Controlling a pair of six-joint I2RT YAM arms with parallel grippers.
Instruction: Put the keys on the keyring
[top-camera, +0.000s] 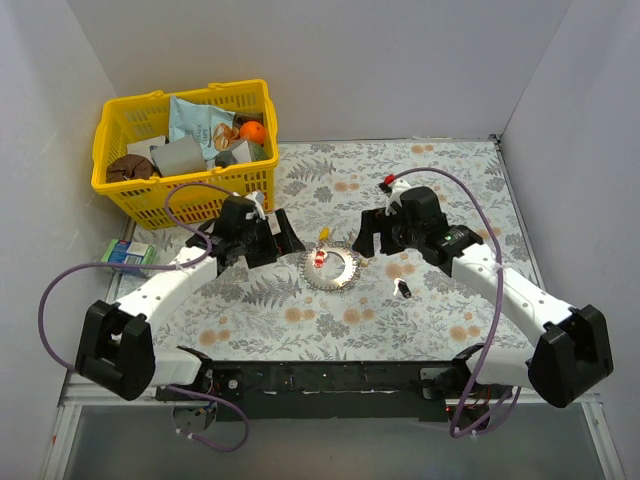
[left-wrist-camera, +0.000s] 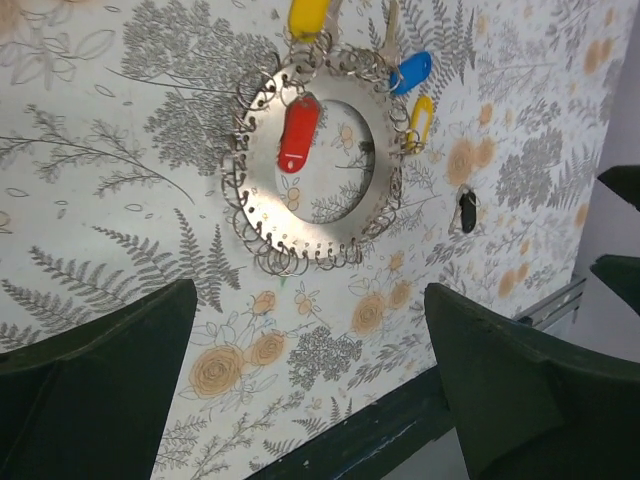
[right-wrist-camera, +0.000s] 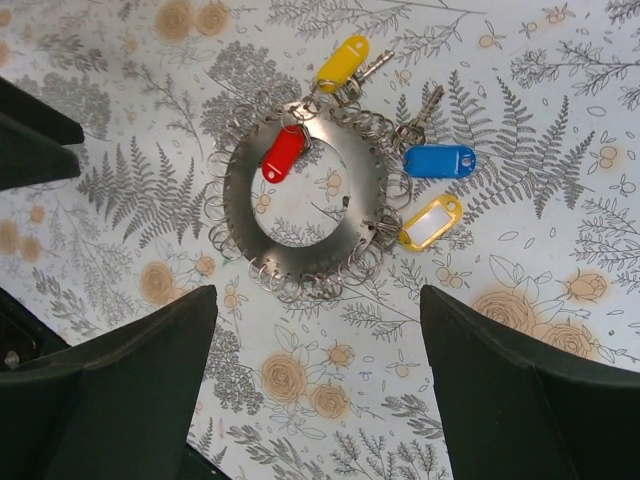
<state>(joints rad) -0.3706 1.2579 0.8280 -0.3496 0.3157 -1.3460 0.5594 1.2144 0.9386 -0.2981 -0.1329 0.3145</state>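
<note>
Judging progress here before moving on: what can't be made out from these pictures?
- Left wrist view: the solid yellow key tag is cut off by the top edge.
- Right wrist view: the dark key falls outside the frame.
- Top view: the blue key tag is too small to find.
- All views: tangled small loops on the keyring hide which tags are truly threaded.

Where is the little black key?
In the top view the black key lies alone on the flowery table, just right of the keyring and not touching it.
</note>
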